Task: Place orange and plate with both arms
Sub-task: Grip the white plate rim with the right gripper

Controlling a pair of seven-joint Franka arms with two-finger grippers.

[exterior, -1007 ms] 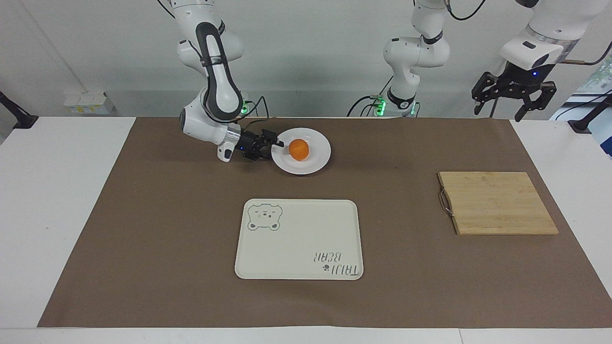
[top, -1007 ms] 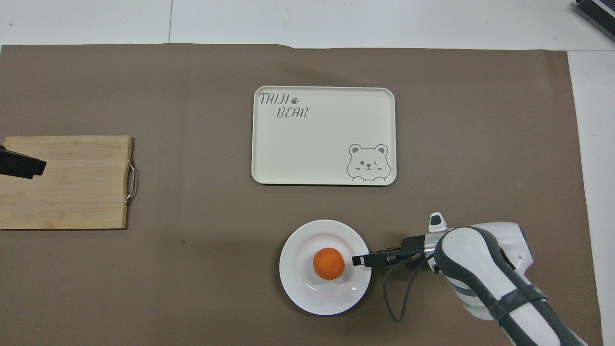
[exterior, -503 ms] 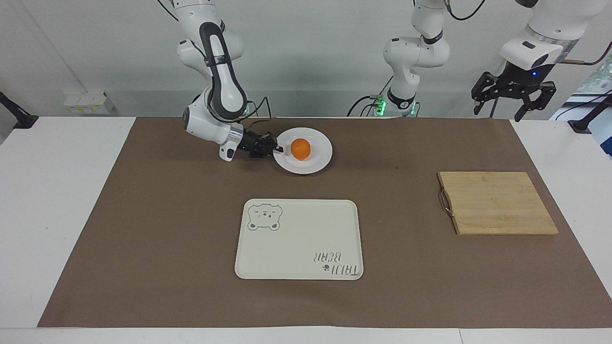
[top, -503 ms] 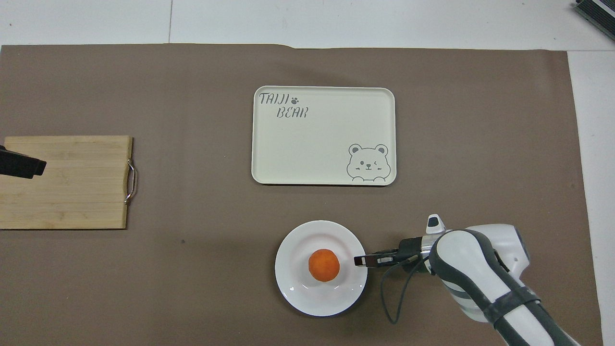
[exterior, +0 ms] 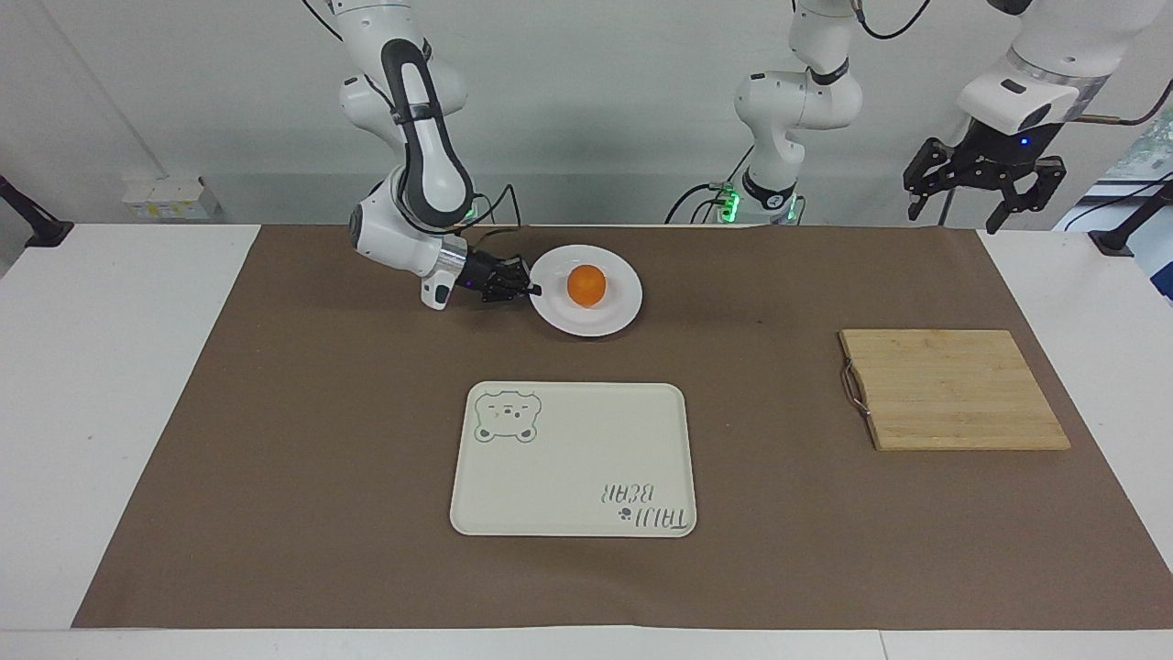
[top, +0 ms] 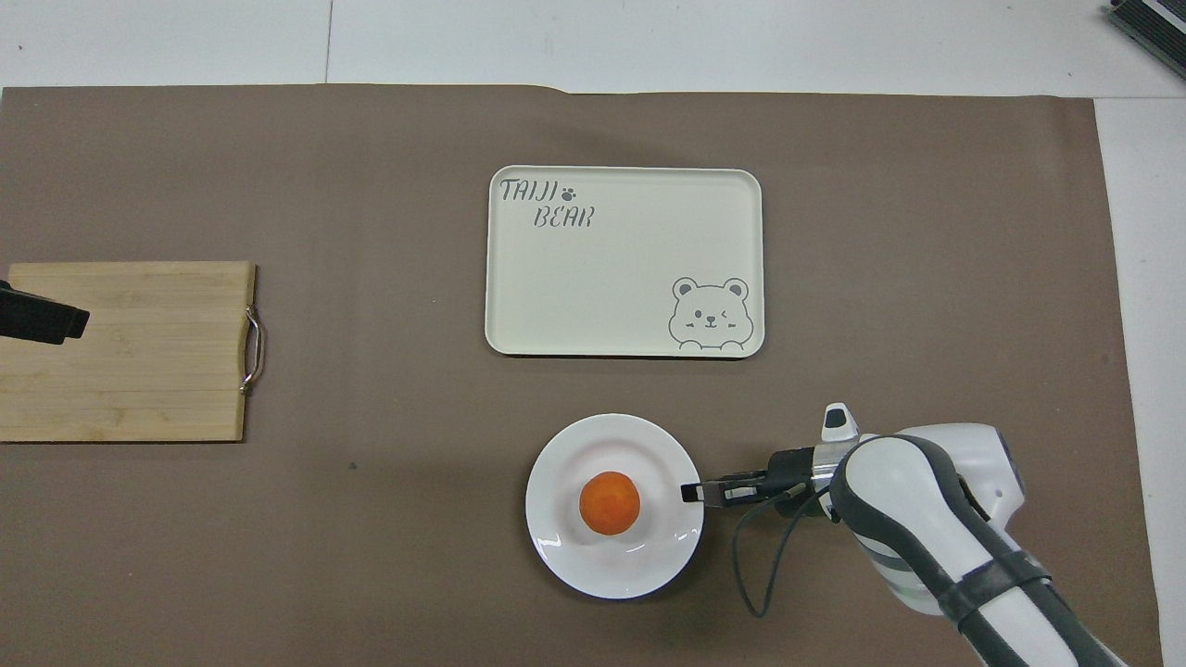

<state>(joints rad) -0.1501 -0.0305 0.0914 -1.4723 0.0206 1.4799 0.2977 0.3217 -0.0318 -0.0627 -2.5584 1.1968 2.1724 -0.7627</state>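
Note:
The white plate (exterior: 616, 310) is near the robots, with the orange (exterior: 586, 285) at its middle. My right gripper (exterior: 530, 290) is low and slanted, shut on the plate's rim at the side toward the right arm's end. In the overhead view the plate (top: 570, 554), the orange (top: 609, 502) and the right gripper (top: 693, 492) show the same hold. I cannot tell whether the plate touches the brown mat. My left gripper (exterior: 958, 215) hangs open and empty, high over the left arm's end of the table; the left arm waits. Its tip (top: 42, 315) shows over the cutting board.
A cream bear-print tray (exterior: 573, 458) lies mid-table, farther from the robots than the plate; it also shows in the overhead view (top: 624, 269). A wooden cutting board (exterior: 953, 390) with a metal handle lies toward the left arm's end. A brown mat (exterior: 321, 412) covers the table.
The right gripper has closed on the plate's rim. It and the plate, with the orange, have shifted a little toward the left arm's end and toward the tray. The left arm has not moved.

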